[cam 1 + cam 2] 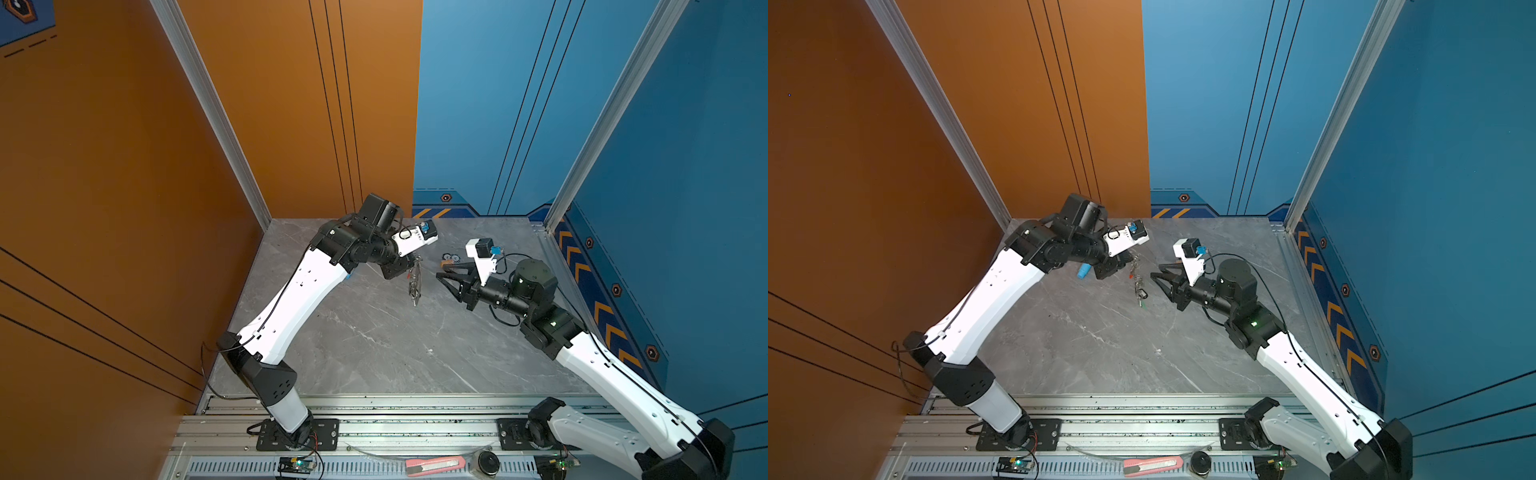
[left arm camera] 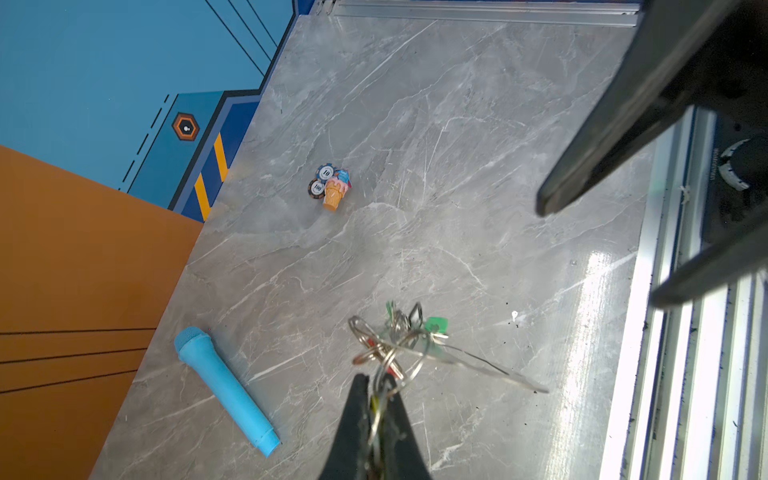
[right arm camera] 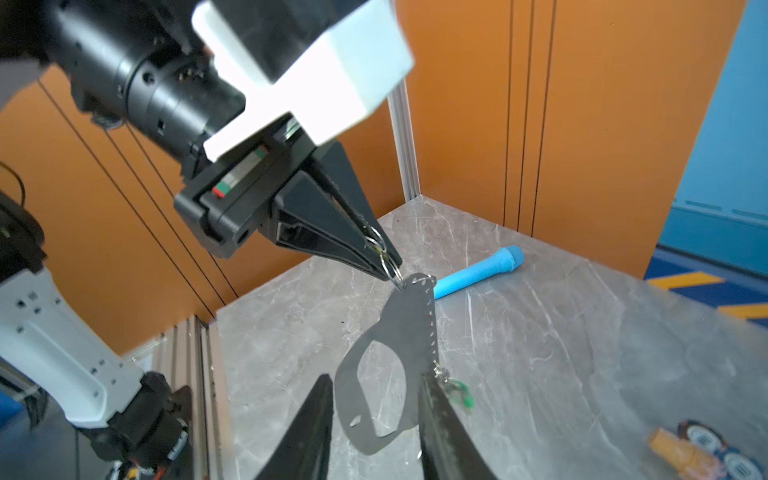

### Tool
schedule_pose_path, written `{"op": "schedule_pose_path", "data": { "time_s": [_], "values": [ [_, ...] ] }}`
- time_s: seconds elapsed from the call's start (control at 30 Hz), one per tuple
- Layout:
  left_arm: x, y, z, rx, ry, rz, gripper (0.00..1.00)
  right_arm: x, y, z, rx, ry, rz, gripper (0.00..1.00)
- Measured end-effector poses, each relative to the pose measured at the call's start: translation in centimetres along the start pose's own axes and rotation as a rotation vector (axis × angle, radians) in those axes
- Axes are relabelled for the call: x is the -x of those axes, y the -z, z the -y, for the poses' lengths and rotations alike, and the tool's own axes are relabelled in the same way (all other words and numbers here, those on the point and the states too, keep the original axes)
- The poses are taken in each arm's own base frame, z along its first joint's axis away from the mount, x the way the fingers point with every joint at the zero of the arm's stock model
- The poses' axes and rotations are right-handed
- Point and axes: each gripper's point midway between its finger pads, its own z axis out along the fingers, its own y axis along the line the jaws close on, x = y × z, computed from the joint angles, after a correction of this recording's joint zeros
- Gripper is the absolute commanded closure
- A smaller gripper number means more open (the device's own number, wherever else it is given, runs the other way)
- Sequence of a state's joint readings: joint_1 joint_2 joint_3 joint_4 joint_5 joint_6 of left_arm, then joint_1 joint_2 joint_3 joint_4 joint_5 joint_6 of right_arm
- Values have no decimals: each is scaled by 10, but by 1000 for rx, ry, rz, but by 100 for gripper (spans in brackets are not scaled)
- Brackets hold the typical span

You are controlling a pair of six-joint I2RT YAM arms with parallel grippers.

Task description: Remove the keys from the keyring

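Blur smears the small silver keys (image 2: 399, 328) into a tangle; only one green plastic tag (image 2: 436, 325) reads clearly. The left fingers (image 3: 332, 232) are pinched tight on a silver split ring (image 3: 392, 270), and the flat grey oval metal keyring (image 3: 411, 316) hangs from it above the grey marble surface (image 3: 540, 353). The right fingers (image 3: 307, 428), their bases cut off by the frame, stand apart and empty near the keyring, a gap showing in both top views.
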State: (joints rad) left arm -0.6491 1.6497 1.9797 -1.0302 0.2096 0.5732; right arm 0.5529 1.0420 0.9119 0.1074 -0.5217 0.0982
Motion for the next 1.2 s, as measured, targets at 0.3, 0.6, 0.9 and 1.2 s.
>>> {"op": "schedule_pose_path", "data": {
  "time_s": [0.3,0.6,0.9,1.2],
  "values": [
    [7,18,15,-46,-21,61,100,8,-21,-3,49,183,35,77],
    [9,28,19,-50,-25,84,100,31,-30,-10,100,252,83,89],
    [5,29,17,-39,-2,67,100,35,-37,-13,122,295,77,88],
    [3,29,20,-60,24,66,100,36,-39,-26,168,328,59,83]
  ]
}}
